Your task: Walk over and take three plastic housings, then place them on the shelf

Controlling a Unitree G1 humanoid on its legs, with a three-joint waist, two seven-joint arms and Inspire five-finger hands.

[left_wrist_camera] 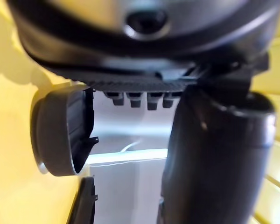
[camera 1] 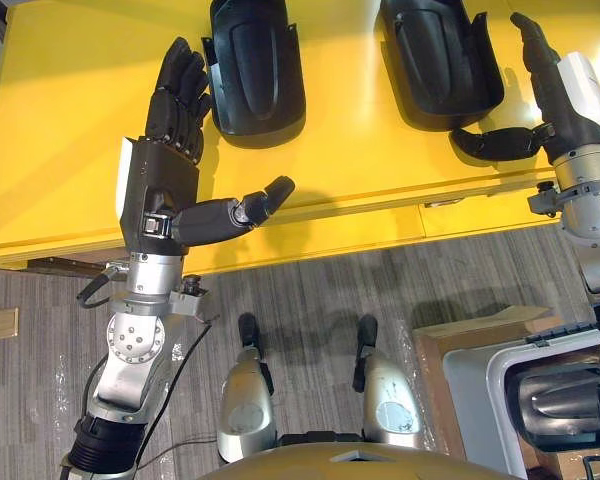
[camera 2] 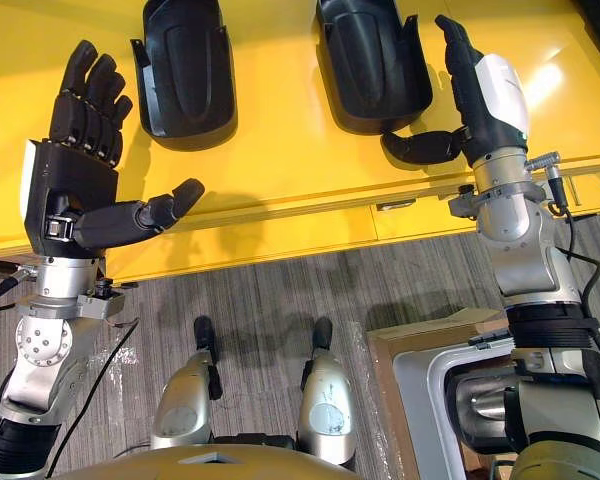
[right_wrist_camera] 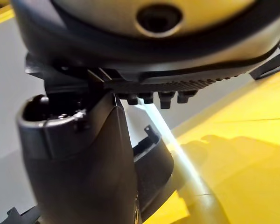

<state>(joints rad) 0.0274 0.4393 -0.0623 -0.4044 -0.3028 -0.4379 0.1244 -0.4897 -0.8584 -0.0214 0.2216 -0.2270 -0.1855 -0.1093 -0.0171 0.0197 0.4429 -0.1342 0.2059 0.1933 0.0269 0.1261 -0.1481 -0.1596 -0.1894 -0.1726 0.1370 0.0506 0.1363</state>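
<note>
Two black plastic housings lie hollow side up on the yellow table [camera 1: 70, 130]. The left housing [camera 1: 255, 70] sits just right of my left hand [camera 1: 165, 150], whose fingers are straight and thumb spread, holding nothing. The right housing [camera 1: 440, 60] lies just left of my right hand [camera 1: 550, 85], which stands edge-on with straight fingers, its thumb [camera 1: 495, 143] in front of the housing's near end. In the left wrist view a housing [left_wrist_camera: 60, 130] shows past the thumb [left_wrist_camera: 214, 154]. In the right wrist view a housing's rim [right_wrist_camera: 151, 154] shows behind the thumb [right_wrist_camera: 79, 158].
The table's front edge [camera 1: 310, 235] runs across the view, with grey floor [camera 1: 310, 290] below it. A cardboard box [camera 1: 460, 350] with a white and grey tub [camera 1: 520, 390] stands on the floor at the lower right.
</note>
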